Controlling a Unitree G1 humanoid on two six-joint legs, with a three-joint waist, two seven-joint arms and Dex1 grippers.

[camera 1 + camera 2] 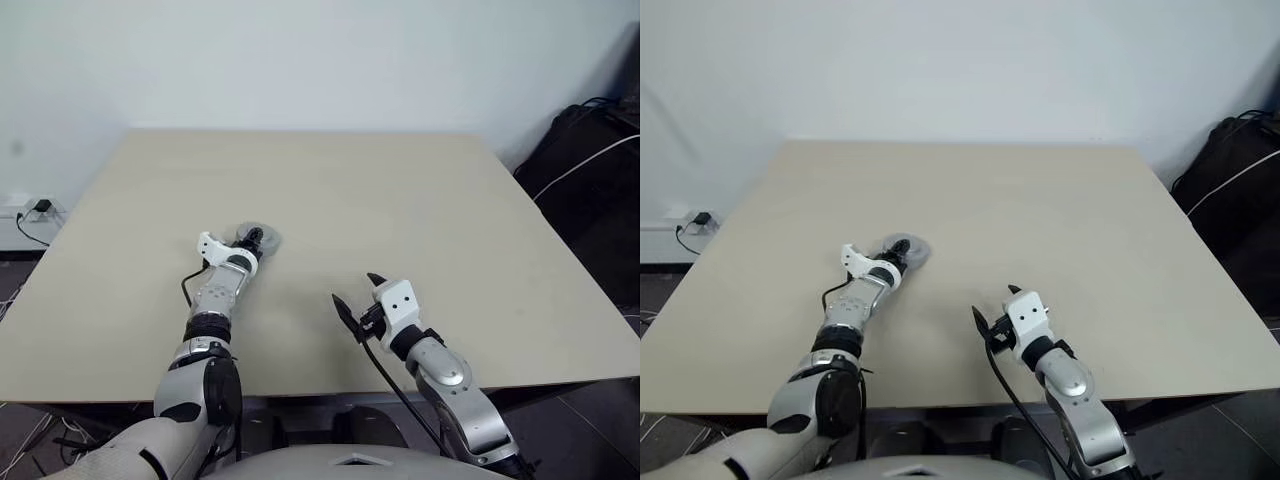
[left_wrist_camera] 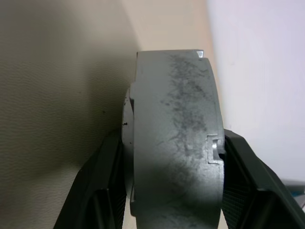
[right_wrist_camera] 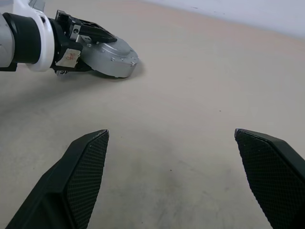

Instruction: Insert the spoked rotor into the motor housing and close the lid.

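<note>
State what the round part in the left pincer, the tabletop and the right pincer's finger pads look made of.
Round part: likely cast metal, matte silver-grey with dark scuffs. Tabletop: beige, matte; laminate or painted board, unclear which. Finger pads: black, finely cross-textured, probably rubber or plastic.

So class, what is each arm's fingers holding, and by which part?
Left gripper: the assembled silver motor housing, pinched across its flat faces. Right gripper: nothing, fingers apart.

A broad beige surface (image 1: 400,200) stands against a plain pale wall (image 1: 300,60). A wall socket with a black plug (image 1: 38,208) sits low at its left (cable trailing down). A black bag (image 1: 590,170) with a white cord rests to the right.
</note>
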